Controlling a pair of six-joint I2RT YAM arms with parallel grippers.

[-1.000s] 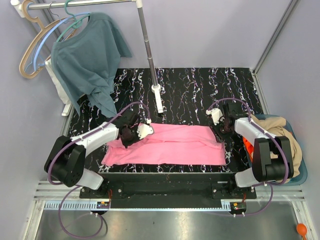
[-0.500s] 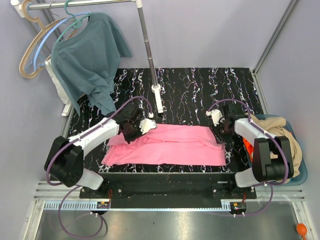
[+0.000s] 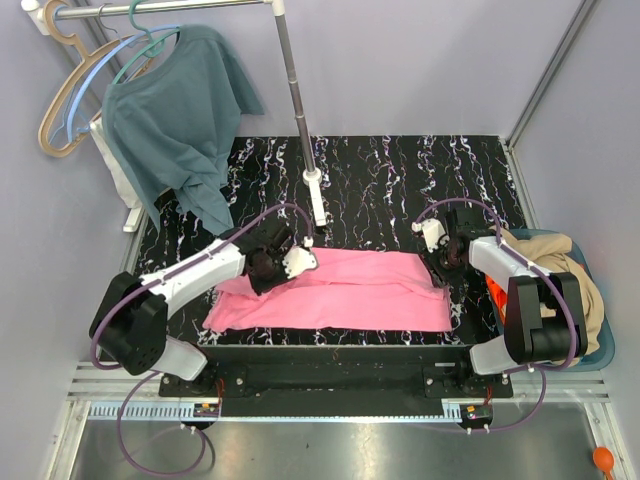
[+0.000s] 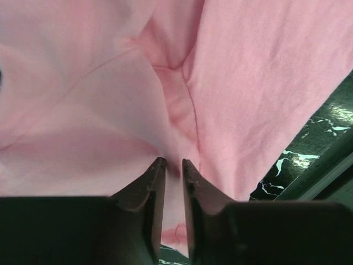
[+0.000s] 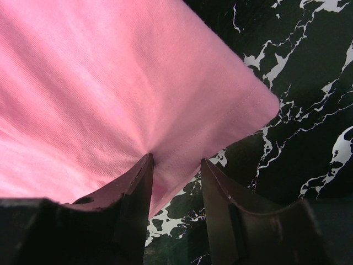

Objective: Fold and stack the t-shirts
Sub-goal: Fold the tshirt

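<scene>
1. Room to move: on the black marbled table [image 3: 400,185], I have bare surface from the middle out to 12 o'clock. It is broken only by the rack pole [image 3: 300,110], whose foot stands just beyond the garment's far edge. At 6 o'clock the cloth's near hem lies close to the table's front edge.
2. Position and axis: the pink t-shirt [image 3: 335,290] lies flat in the near half of the table as a long band. Its long axis runs from 9 to 3 o'clock.
3. Appearance: bright pink and smooth across the centre. A raised fold runs toward the 3 o'clock end, and there are bunched creases at the 9 o'clock far corner.
4. Left gripper [image 4: 174,165]: at that 9 o'clock corner, its jaws are nearly together and opening just above the pink cloth.
5. Right gripper [image 5: 176,163]: at the 3 o'clock far corner, its jaws stand apart, and the shirt's stitched hem lies in the gap.
6. At 3 o'clock, off the table, a blue bin [image 3: 603,350] holds a tan t-shirt [image 3: 560,265] and an orange t-shirt [image 3: 495,293].
7. At 10 o'clock a teal shirt [image 3: 175,120] hangs from the rack.
</scene>
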